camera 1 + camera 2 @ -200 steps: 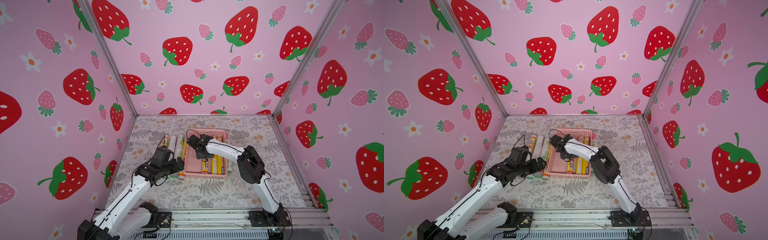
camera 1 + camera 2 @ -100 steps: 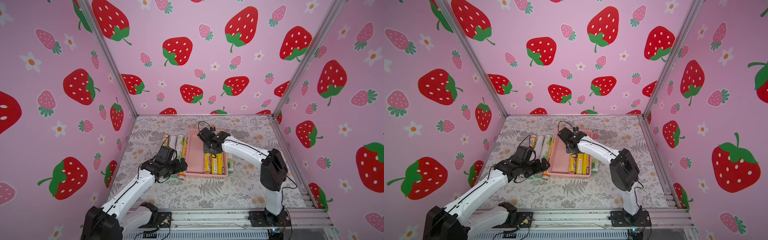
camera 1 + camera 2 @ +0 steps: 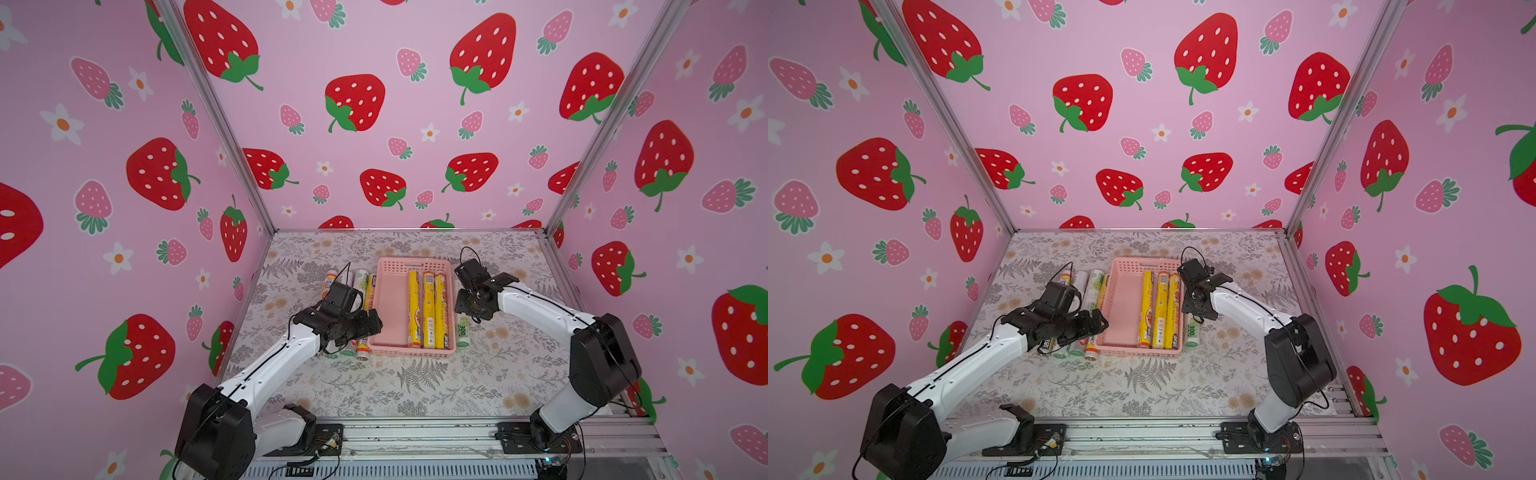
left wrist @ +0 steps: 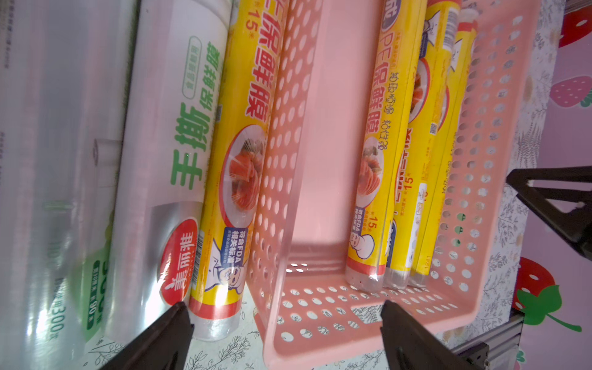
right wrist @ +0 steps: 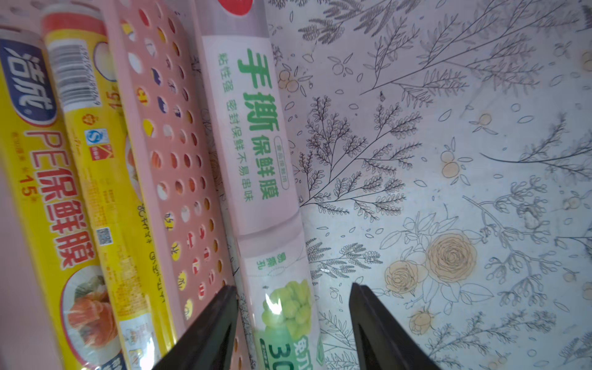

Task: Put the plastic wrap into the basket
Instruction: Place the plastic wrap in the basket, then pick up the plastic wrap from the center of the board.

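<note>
Since 1 second ago, swinging the right gripper [image 3: 473,316] out of the shallow pink perforated plastic basket [image 3: 390,303] and up over 1 white-silver green-printed plastic wrap roll [image 5: 256,128] lying on the flowered cloth [image 5: 448,160], along the basket's outer wall. Keeping those jaws partly apart, straddling that roll without clamping it, probably lining up a pick. Holding the left gripper [image 4: 282,307] spread wide and empty, with 1 yellow food-pictured roll [image 4: 237,144] and the basket's corner both between its jaws. Leaving 3 yellow rolls [image 3: 428,309] inside, packed on the right gripper's side, sparing bare floor nearer the left gripper. Hiding the remaining loose rolls [image 3: 360,279] partly under the left arm [image 3: 291,345]; failing to give an exact count.
</note>
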### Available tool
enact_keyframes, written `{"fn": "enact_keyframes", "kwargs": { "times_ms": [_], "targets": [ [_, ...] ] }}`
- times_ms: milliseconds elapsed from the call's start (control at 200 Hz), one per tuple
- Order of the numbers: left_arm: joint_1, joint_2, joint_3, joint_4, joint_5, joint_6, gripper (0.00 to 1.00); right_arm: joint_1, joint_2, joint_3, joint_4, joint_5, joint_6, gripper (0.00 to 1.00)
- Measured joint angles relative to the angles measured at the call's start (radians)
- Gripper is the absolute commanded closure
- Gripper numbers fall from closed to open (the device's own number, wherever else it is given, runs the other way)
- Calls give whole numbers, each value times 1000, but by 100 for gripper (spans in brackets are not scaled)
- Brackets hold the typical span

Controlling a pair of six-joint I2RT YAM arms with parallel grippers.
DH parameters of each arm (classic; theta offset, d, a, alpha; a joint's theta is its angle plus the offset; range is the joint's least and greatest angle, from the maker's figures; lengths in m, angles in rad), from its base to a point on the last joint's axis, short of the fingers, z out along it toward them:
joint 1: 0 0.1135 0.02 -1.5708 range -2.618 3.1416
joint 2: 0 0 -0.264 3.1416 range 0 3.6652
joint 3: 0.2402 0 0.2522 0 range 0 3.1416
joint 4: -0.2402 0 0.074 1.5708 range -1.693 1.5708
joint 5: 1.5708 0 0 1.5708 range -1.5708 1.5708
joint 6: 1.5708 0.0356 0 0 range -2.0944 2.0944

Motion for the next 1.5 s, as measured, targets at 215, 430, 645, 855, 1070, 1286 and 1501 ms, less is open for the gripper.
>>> {"fn": "enact_keyframes", "kwargs": {
  "times_ms": [215, 430, 645, 855, 1070, 1286, 1501],
  "targets": [
    [0, -14, 0, -3, -26, 0, 3, -16, 80, -1, 76, -44, -31, 38],
    [-2, -14, 0, -8, -34, 0, 3, -30, 132, -1, 129, -66, -36, 38],
    [-14, -6, 1, -8, -34, -1, 3, -37, 154, -17, 153, -48, -31, 38],
    [-24, -1, 1, -8, -61, -2, 3, -37, 154, -32, 160, -20, -26, 41],
    [-27, -5, 6, -17, -80, -3, 3, -41, 146, -50, 160, 23, -9, 38],
    [-29, -33, 11, -31, -102, -3, 3, -53, 142, -75, 119, 57, -7, 37],
    [-22, -74, 37, -84, -179, 21, 0, -60, 145, -81, 111, 56, -9, 50]
  ]
}}
